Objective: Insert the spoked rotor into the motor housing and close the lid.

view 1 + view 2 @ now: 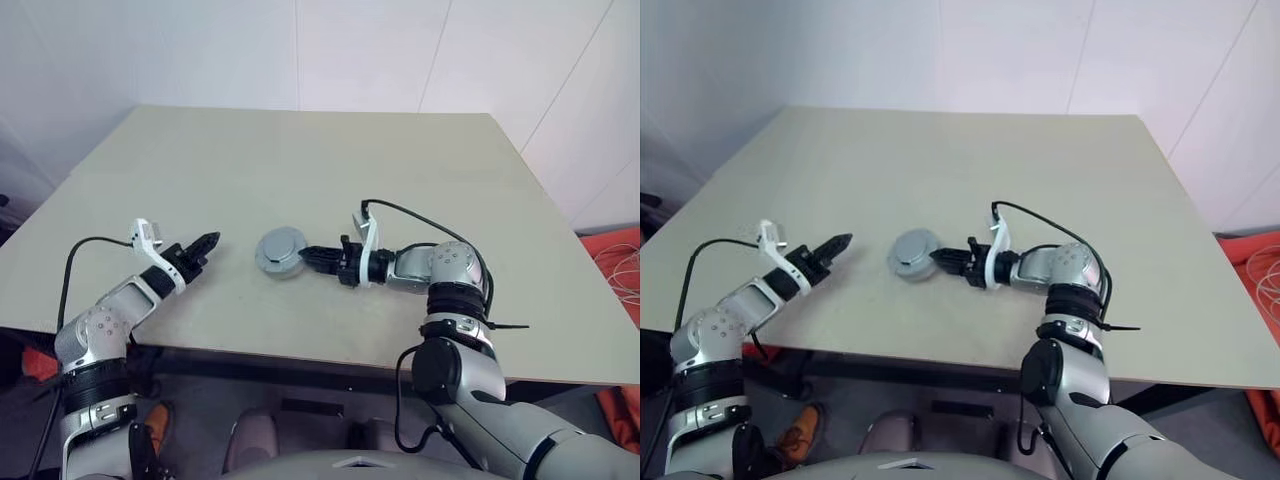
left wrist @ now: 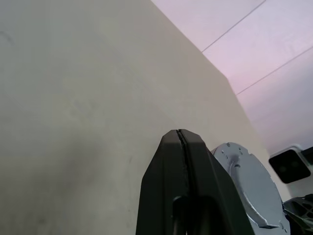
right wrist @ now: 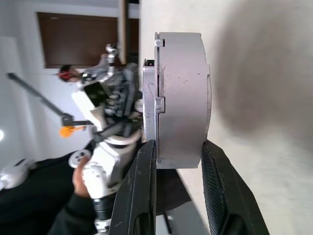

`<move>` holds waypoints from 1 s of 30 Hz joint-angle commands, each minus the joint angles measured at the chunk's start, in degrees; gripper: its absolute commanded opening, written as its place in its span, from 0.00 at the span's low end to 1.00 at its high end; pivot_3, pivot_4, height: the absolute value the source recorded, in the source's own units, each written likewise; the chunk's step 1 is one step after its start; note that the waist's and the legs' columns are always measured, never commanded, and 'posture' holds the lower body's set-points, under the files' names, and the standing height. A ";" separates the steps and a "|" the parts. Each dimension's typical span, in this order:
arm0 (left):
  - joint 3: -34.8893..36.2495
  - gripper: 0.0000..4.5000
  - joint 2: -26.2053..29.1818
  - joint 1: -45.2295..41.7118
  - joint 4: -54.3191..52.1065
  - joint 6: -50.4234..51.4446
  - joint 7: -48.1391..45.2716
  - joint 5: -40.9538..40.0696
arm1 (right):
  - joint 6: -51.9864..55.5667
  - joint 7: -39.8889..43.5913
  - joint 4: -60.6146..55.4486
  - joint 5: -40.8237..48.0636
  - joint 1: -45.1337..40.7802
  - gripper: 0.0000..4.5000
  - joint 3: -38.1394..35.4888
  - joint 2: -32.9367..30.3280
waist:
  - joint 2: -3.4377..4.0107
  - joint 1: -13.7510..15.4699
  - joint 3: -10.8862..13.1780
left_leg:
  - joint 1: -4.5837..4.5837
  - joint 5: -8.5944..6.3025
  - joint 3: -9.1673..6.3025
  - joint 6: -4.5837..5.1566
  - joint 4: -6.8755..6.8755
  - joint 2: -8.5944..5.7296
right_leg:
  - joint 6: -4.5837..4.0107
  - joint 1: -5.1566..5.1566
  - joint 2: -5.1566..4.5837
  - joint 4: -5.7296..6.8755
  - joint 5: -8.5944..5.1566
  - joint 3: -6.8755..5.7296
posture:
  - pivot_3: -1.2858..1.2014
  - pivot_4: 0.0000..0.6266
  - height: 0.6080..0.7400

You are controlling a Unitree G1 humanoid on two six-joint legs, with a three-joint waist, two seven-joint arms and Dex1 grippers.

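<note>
The assembled motor unit (image 1: 280, 250) is a round grey metal body. Its plain grey lid (image 2: 247, 183) faces upward and is seated on the motor housing (image 3: 188, 98). In the right wrist view, the lid appears as a thinner plate (image 3: 149, 105) flush against the thicker grey housing wall. The rotor cannot be seen in this closed stack.

The unit is held above the beige table (image 1: 320, 170), in the near half of the tabletop and roughly midway between its left and right edges.

The right gripper (image 1: 308, 256) approaches the unit from the unit's right side and points toward the robot's left. Its two black fingers (image 3: 142, 191) straddle the edge of the stack, one on the lid face and one on the housing's underside, closed to a narrow gap on the unit. In the right wrist view, the shadow on the table surface lies apart from the unit. The unit is clear of the tabletop.

The left gripper (image 1: 207, 242) is located to the left of the unit, apart from it and not in contact. Its fingers (image 2: 168, 166) are pressed fully together with nothing between them. The tips point toward the unit.

A person's dark sleeve and hand (image 3: 78, 176) appear in the right wrist view, beyond the unit.
</note>
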 commanded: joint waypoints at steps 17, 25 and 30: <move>-0.19 1.00 -1.43 3.21 -7.89 12.31 0.07 -22.19 | 0.97 0.38 -1.04 14.73 -3.08 0.23 2.13 -4.50 | -0.09 0.19 0.05 | 0.02 0.00 0.00 0.00 0.01 0.00 | 0.05 0.04 0.03 0.00 -0.01 -0.03 | 0.52 0.00 1.00; -1.46 1.00 -2.23 2.14 -7.72 12.63 1.43 -26.18 | 0.97 0.61 -2.52 21.17 -1.92 0.23 6.20 -5.52 | -0.09 0.36 0.05 | 0.02 0.00 0.00 0.00 0.05 0.00 | 0.07 0.08 0.04 0.00 -0.02 -0.03 | 0.52 0.00 1.00; -1.99 1.00 -2.82 1.16 -7.12 11.67 2.12 -27.13 | 0.97 -0.17 -3.21 24.58 -1.00 0.23 8.28 -6.28 | -0.09 0.47 0.05 | 0.02 0.00 -0.01 0.00 0.05 -0.01 | 0.08 0.10 0.03 0.00 -0.01 -0.03 | 0.52 0.00 1.00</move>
